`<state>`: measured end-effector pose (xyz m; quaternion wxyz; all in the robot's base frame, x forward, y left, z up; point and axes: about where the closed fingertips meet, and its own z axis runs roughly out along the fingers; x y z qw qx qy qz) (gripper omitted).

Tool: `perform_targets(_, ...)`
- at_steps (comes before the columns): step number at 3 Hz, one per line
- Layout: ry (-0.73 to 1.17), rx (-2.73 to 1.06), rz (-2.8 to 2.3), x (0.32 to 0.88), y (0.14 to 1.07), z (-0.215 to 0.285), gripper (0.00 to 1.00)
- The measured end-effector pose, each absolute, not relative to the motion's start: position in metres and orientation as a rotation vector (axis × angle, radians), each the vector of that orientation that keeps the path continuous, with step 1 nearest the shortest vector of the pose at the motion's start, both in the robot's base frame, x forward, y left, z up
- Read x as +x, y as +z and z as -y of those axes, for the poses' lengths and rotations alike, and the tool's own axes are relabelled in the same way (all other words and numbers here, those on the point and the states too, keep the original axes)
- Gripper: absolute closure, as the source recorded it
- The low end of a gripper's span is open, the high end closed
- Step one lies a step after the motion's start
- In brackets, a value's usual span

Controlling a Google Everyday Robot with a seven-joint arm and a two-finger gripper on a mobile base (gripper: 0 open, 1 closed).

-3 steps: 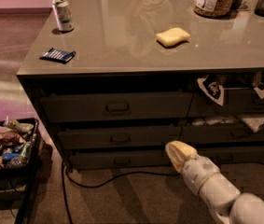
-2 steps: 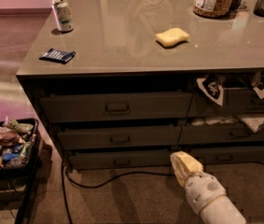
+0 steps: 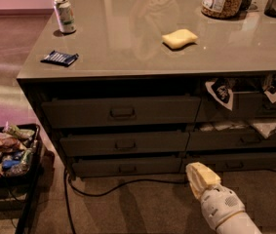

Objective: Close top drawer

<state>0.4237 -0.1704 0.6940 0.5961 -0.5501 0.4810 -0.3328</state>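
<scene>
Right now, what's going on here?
The robot's one arm is in front of the drawer unit. The gripper hangs low near the floor, in front of the bottom drawers and right of centre, touching nothing. The top drawer on the left has a dark gap above its front; I cannot tell if it is fully shut. A can and a sponge sit on the counter.

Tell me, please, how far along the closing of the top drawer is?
Done, apparently: the top drawer shows none of its inside floor, so it looks shut or nearly so, though the dark gap above it leaves doubt. In hand: nothing; the pincer hangs low over the carpet, below and right of the drawer's handle, touching nothing. Left: at most a last push on the front.
</scene>
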Motion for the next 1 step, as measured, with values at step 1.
perform_targets(1,-0.773,-1.277,-1.117,0.4237,0.694,0.1704,0.58)
